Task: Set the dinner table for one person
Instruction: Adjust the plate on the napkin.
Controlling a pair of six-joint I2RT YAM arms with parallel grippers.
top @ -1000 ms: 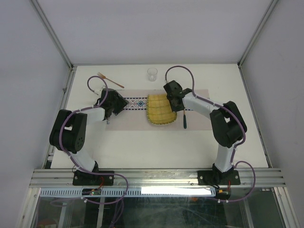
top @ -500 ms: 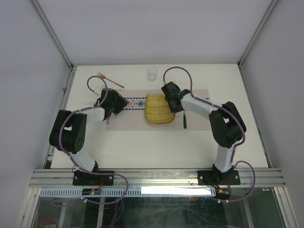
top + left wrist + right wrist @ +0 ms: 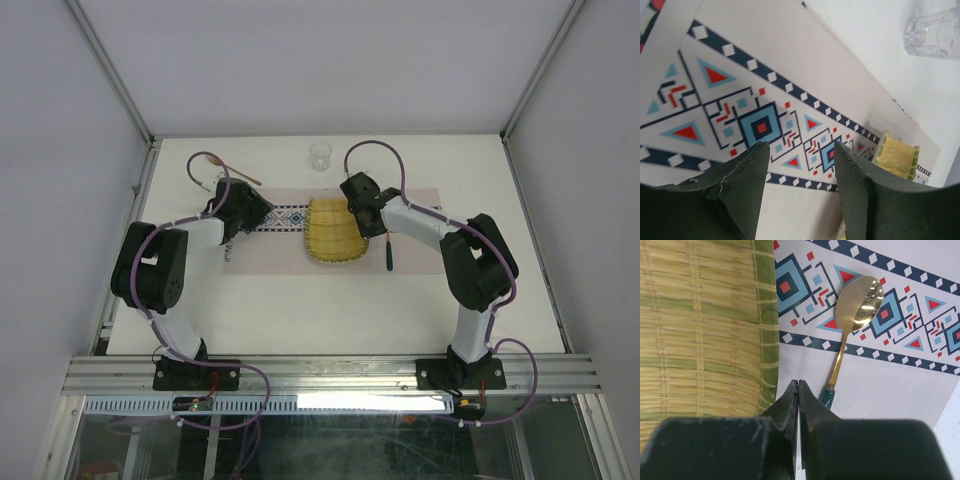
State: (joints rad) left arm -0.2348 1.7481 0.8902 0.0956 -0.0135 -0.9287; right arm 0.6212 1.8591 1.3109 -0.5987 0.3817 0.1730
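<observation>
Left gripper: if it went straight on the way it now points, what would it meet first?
The left gripper would probably meet the placemat first, at its patterned band; nothing shows between, though depth is unclear.

No legible text, label, brand or number in any of the three views. The placemat (image 3: 760, 125) carries only a woven geometric band, blue and red diamonds and triangles, no lettering.

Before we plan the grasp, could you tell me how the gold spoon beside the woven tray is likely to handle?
The spoon looks like polished metal, so it is probably stiff and slippery. It lies flat on the placemat, so its thin handle may be hard to get under.
</observation>
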